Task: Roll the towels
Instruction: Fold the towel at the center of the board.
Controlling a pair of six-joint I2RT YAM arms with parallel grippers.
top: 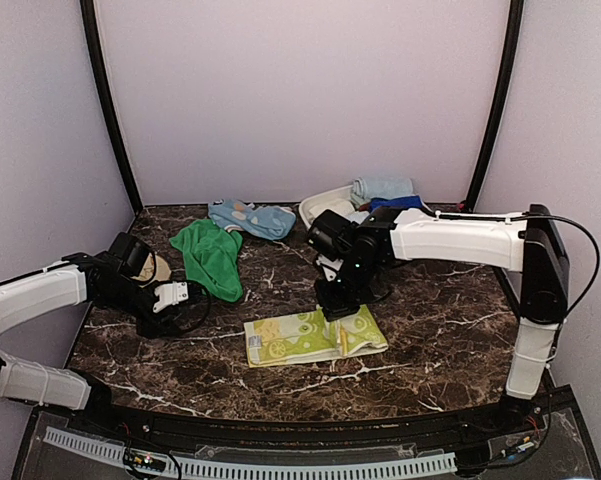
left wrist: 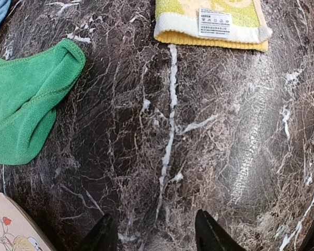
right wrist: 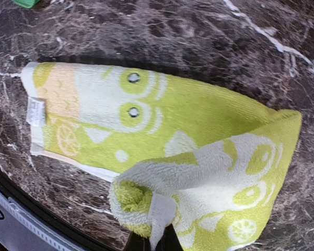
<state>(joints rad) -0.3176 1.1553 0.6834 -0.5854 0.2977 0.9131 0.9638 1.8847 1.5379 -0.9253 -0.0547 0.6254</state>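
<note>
The yellow-green towel (top: pixel 315 337) lies flat near the middle of the table (top: pixel 450 330). The right gripper (top: pixel 338 312) pinches its right end tight, and that end curls up. The green towel (top: pixel 212 258) sits crumpled, farther back on the left. The left gripper (left wrist: pixel 154 235) hangs near it with its jaws partly apart, holding nothing.

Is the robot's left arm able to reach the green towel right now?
Probably yes. The green towel lies close beside the left gripper, with only bare table between them, and its jaws stand open.
</note>
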